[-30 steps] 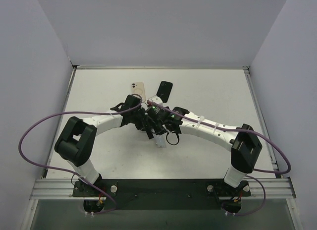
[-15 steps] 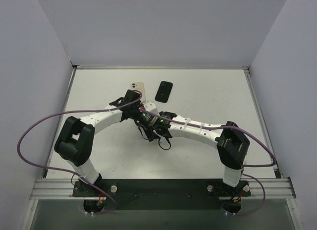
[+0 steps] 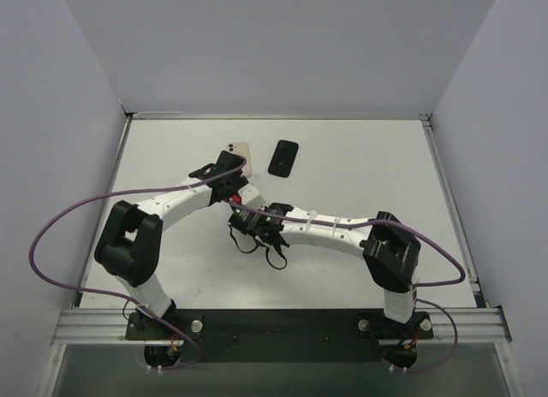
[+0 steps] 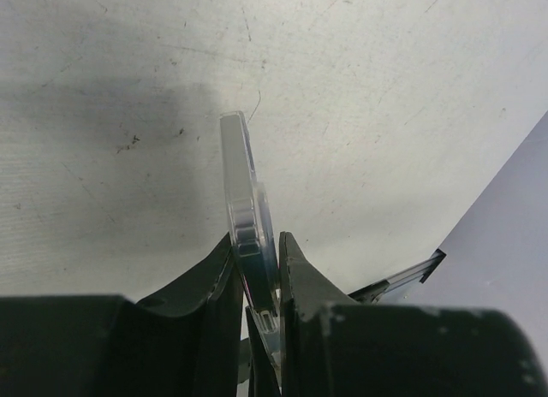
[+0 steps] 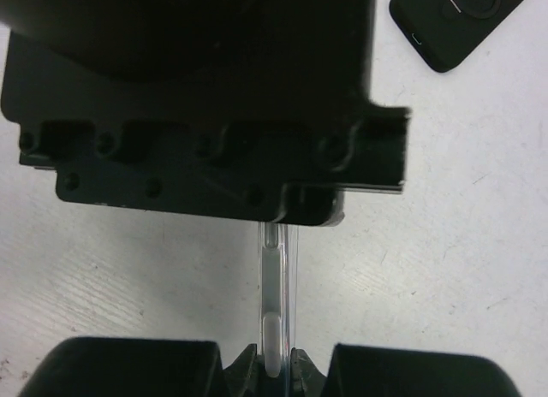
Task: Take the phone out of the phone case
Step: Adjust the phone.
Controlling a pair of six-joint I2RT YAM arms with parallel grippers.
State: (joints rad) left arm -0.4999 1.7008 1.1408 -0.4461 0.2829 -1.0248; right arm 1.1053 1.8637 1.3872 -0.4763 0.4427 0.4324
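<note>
Left gripper (image 4: pixel 257 253) is closed tight on one edge of a clear plastic phone case (image 4: pixel 238 170); right gripper (image 5: pixel 276 358) pinches the other end.

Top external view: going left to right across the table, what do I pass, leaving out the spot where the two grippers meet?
Left arm's elbow → cream phone → black case with a ring grip → right arm's elbow.
</note>
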